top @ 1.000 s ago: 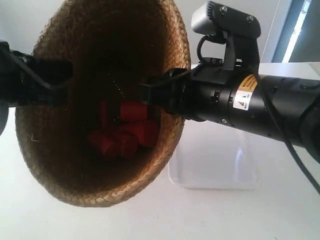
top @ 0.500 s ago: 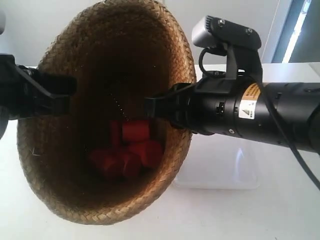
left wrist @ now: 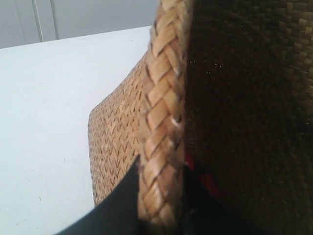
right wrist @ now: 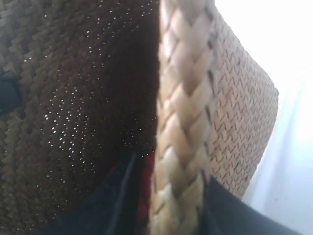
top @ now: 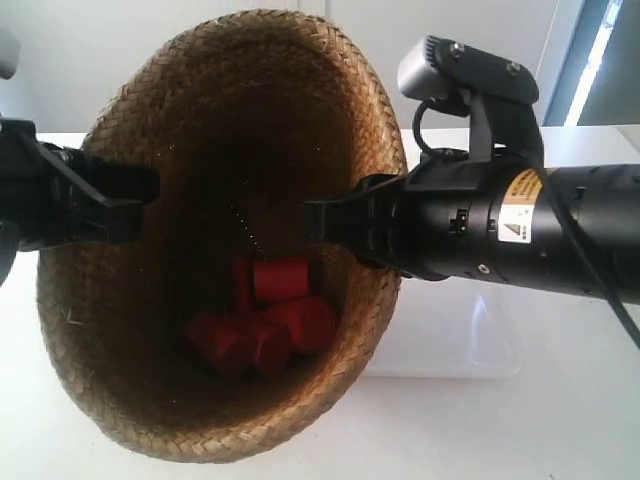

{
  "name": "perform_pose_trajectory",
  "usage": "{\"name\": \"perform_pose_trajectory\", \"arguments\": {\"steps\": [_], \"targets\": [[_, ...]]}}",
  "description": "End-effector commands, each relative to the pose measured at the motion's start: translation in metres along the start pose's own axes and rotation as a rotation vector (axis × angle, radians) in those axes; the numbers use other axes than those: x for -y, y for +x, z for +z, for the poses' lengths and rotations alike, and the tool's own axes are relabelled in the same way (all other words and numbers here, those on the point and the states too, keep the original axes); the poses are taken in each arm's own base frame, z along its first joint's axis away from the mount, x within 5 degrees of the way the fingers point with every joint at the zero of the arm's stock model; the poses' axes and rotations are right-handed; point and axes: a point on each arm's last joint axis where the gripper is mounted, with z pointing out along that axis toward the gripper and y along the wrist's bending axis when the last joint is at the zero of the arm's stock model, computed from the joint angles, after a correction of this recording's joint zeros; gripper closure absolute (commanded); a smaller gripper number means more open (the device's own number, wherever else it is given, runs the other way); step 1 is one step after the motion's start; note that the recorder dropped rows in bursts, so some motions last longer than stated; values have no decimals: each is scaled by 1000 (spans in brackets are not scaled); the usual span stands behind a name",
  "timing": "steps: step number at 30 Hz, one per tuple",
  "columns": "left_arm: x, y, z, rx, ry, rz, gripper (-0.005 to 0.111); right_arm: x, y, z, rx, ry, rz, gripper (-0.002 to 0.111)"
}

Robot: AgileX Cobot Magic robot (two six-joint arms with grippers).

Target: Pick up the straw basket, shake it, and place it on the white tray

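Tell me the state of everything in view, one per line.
Basket: gripped at opposite rim sides, tilted, off the tray.
Red blocks: piled in the basket's bottom.
Tray: on the table, partly hidden.
Left gripper: shut on rim.
Right gripper: shut on rim.

We had the exterior camera in front, looking into the straw basket (top: 120,380). Both wrist cameras sat tight against its braided rim (left wrist: 161,112), one on each side; all three shared its dark inside.
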Motion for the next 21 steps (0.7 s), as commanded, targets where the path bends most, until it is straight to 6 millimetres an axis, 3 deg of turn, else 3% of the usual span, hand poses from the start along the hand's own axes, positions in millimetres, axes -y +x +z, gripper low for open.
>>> {"name": "perform_pose_trajectory", "arguments": {"steps": [1, 21], "targets": [[4, -5, -2, 29, 17, 6, 107, 0, -10, -9, 56, -10, 11, 108], [5, -6, -2, 42, 24, -48, 107, 9, -7, -13, -11, 59, -21, 108]]}}
